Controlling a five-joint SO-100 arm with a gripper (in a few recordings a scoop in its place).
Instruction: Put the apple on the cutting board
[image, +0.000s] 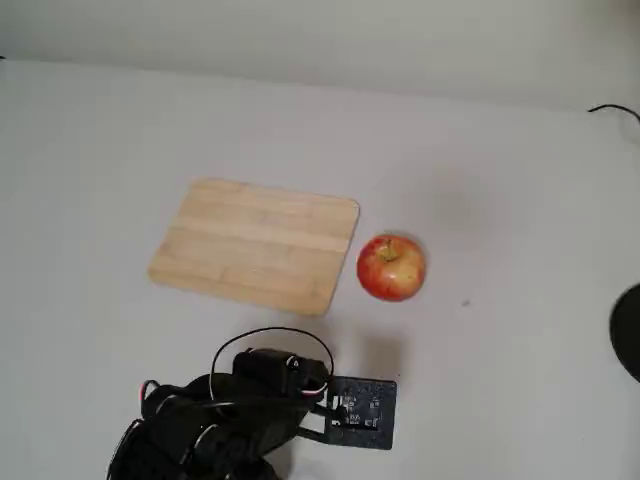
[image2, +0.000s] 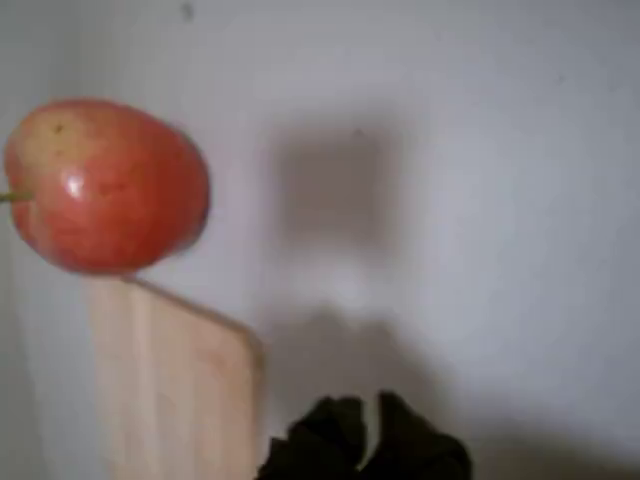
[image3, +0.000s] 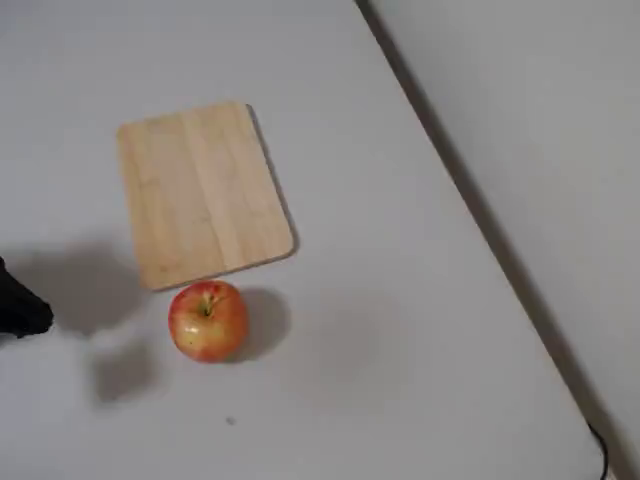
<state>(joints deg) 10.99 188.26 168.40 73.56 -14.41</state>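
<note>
While blurred, apple (image2: 105, 185) stem seemingly points left.

bare white table (image: 520, 180), plain wall, sparse lab-like test bench

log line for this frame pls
stage: pre-grasp | apple: on table beside cutting board, not on it | gripper: off apple, holding nothing, jaw state unclear | board: bare

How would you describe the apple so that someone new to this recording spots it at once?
On the pale table lies a light bamboo cutting board. Just off its short right edge in a fixed view sits the apple, on the table. It is small, round, red with yellow patches.
</note>
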